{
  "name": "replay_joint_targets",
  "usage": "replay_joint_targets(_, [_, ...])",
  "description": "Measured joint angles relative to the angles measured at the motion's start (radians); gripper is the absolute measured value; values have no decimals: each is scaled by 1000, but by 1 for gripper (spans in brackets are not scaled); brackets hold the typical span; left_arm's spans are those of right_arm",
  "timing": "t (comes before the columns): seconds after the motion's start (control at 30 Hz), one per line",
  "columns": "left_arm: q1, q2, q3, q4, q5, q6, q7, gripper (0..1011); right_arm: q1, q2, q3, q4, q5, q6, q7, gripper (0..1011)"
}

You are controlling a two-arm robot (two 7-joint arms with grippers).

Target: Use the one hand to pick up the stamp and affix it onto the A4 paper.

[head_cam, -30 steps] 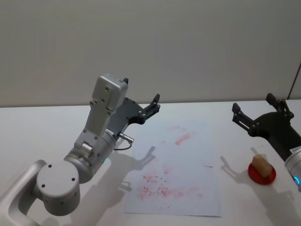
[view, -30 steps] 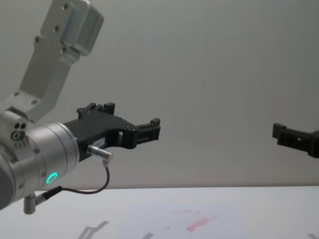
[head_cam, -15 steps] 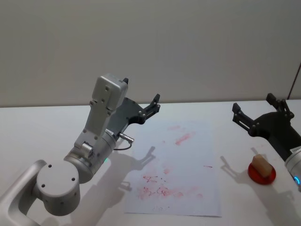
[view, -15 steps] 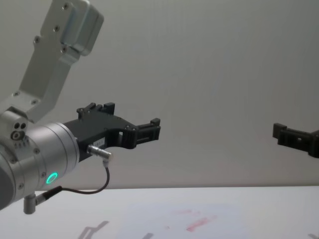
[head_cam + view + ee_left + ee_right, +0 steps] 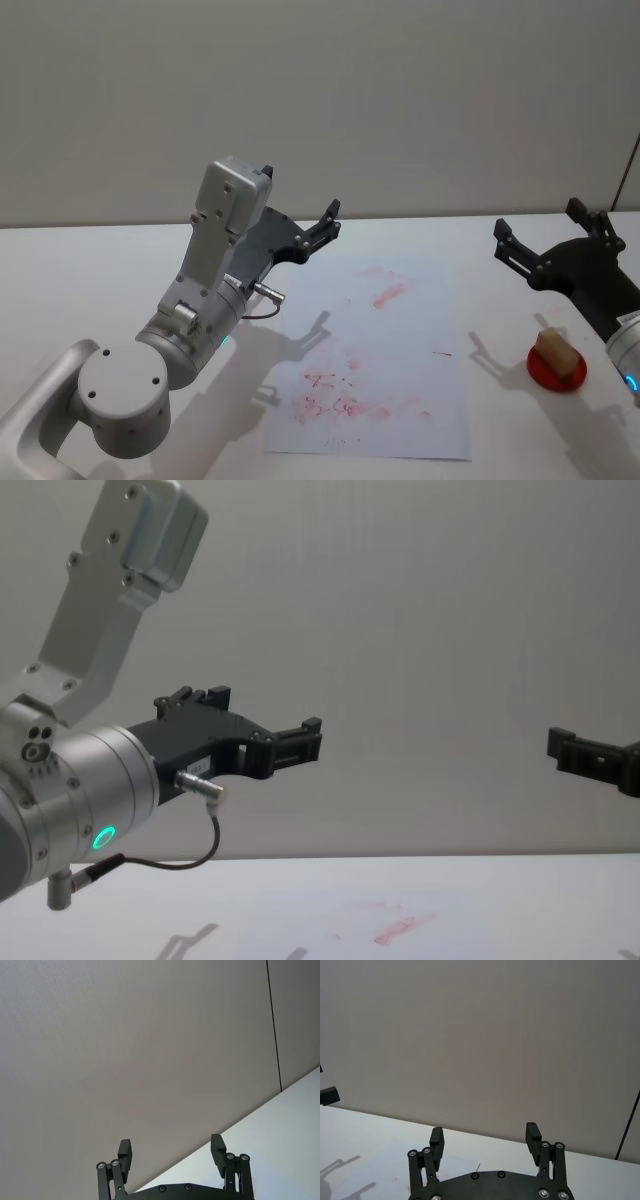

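While the small tan wooden stamp point(image 5: 553, 350) sits on its red round pad point(image 5: 562, 380) below our black right gripper point(image 5: 537, 222), spread wide, we should tip down and straddle it squarely, the left gripper point(image 5: 331, 218) parked on the far side of the white A4 paper point(image 5: 400, 330).

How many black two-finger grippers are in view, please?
2. The left gripper is raised, open, left of the white stained paper; the right gripper is raised, open, to its right.
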Motion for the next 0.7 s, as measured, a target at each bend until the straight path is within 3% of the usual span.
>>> replay_joint_targets(0.3, [0,0,0,0,0,0,0,1001,-7,7,7,-3,7,1,-2,1001])
replay_joint_targets(0.7, [0,0,0,0,0,0,0,1001,-60,69,50,-33,59,36,-19,1001])
